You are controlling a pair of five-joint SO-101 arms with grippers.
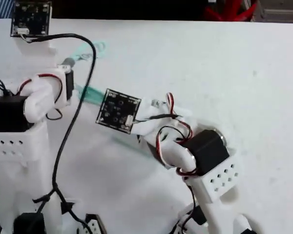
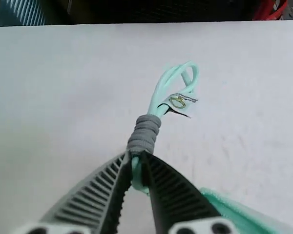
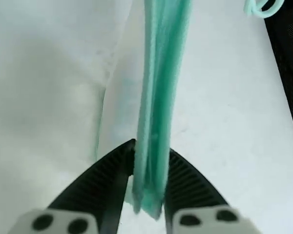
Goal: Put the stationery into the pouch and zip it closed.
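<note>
The mint-green pouch (image 1: 90,95) lies on the white table between the two arms, mostly hidden under them. Its pull cord ends in a mint loop (image 2: 178,78) with a small tag, below a grey wrapped knot (image 2: 144,131). My left gripper (image 2: 136,168) is shut on the cord just behind that knot. In the high view the knot (image 1: 67,62) sits at this arm's tip. My right gripper (image 3: 149,156) is shut on the pouch's edge (image 3: 158,87), which stands up thin between the fingers. No loose stationery is in sight.
A black cable (image 1: 78,112) hangs across the left arm. A black circuit board (image 1: 31,17) sits at the back left, and a red object (image 1: 229,9) lies beyond the table's far edge. The right half of the white table (image 1: 254,73) is bare.
</note>
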